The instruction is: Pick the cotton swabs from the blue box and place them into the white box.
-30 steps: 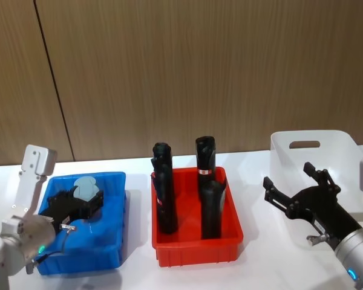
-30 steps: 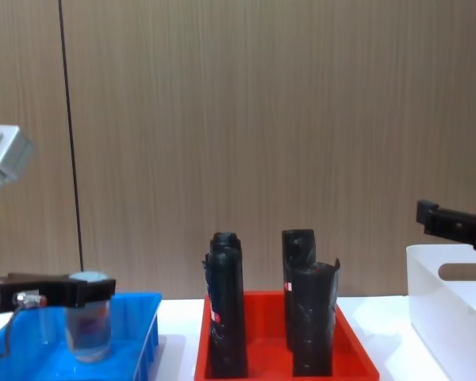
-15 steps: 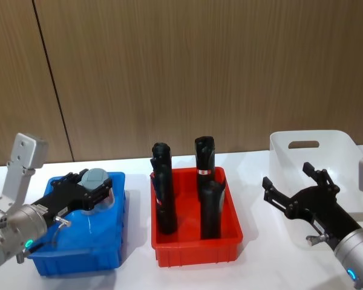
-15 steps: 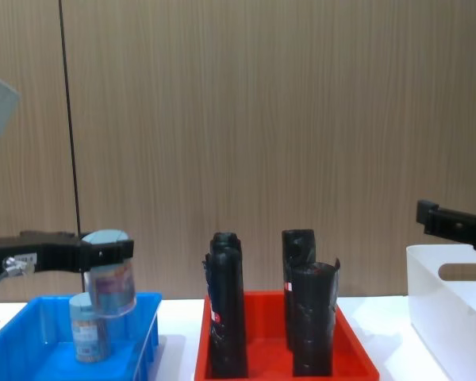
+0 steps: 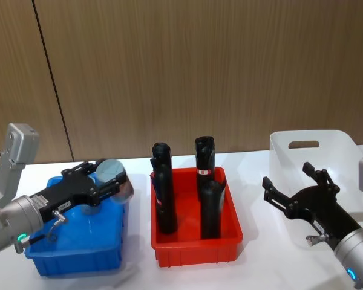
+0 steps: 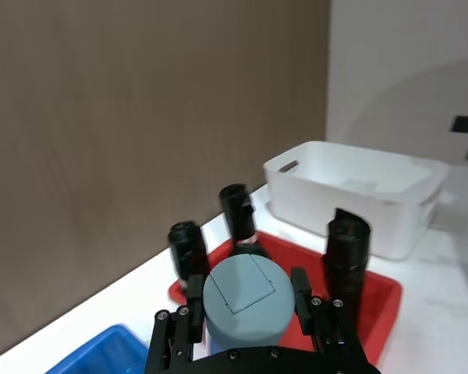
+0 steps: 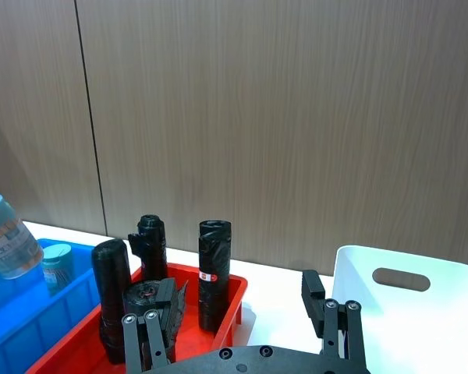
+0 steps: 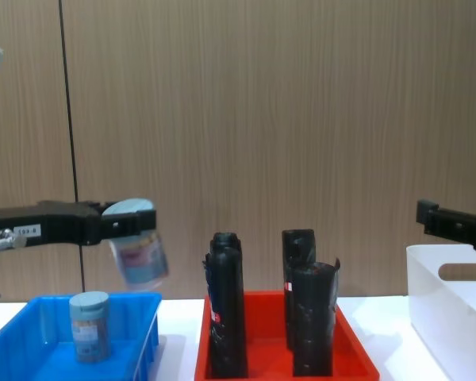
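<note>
Left tool [image 5: 107, 180]: closed on a cotton swab tub [image 5: 114, 172], fingers clamped on either side of it just below the grey-blue lid. In the chest view the tub [image 8: 140, 255] hangs clear of everything, tilted, lid leaning left, over the right wall of the blue box [image 8: 150, 336]. The left arm comes in from the left edge, roughly level.

Blue box [image 5: 77, 261]: on the counter [image 5: 257, 266] at far left. A second tub [image 8: 90, 325] stands upright inside it, left of the held one and lower; also seen from the right wrist [image 7: 57, 262].

Red tray [image 5: 197, 250]: centre of the counter, just right of the blue box. Black rolls [image 5: 164, 200] stand upright in it, four as best I can count.

White box [image 5: 343, 147]: far right, handle slot on its far wall. Well apart from the held tub, with the red tray between them. It looks empty.

Right tool [image 5: 297, 192]: open, fingers spread wide, nothing between them. It hovers near the white box, at its near-left side, above the counter.
</note>
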